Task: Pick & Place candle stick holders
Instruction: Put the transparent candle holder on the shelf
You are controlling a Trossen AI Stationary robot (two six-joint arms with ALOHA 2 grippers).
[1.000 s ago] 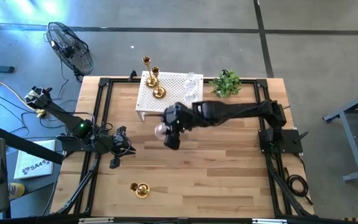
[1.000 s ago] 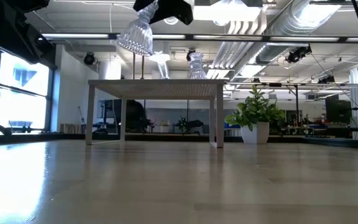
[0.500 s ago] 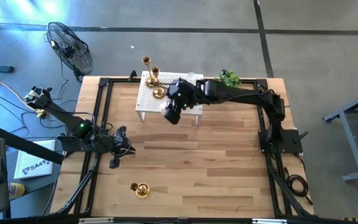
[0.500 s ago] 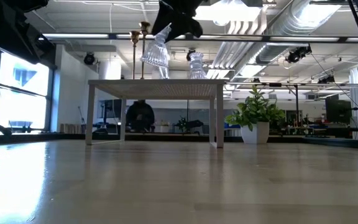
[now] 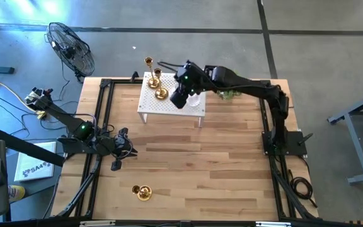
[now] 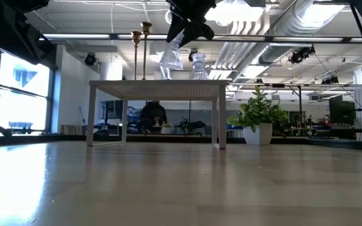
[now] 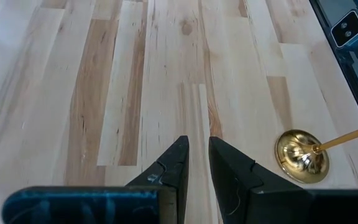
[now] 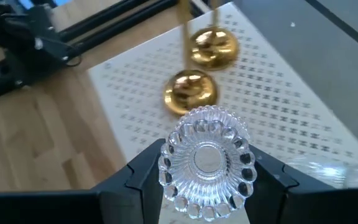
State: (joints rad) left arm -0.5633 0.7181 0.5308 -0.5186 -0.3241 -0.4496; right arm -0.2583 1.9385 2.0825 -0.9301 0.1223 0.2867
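Room: open workshop with bright ceiling lights beyond a pale wood table (image 5: pixel 188 164), a potted plant (image 6: pixel 256 119) at the far side.
Stand: a small white perforated stand (image 5: pixel 162 104) on the table's far edge, two brass candle stick holders (image 5: pixel 157 85) upright on it, and a clear glass holder (image 6: pixel 198 66) already standing near the plant end.
Right gripper: right gripper (image 8: pixel 207 180) up over the stand, fingers clamped on a glass candle stick holder (image 8: pixel 207 162), and it's hanging tilted, flared base toward the stand top, not touching yet!
Key relation: the carried glass sits just beside the two brass bases and between them and the standing glass one; its long axis leans, so I'd say it wants righting before it goes down.
Left gripper: left gripper (image 7: pixel 196 165) parked low over the table's left side, fingers nearly closed, holding nothing.
Left over: one brass holder (image 5: pixel 142 192) standing upright near the front edge, stem pointing up, much nearer the left arm.
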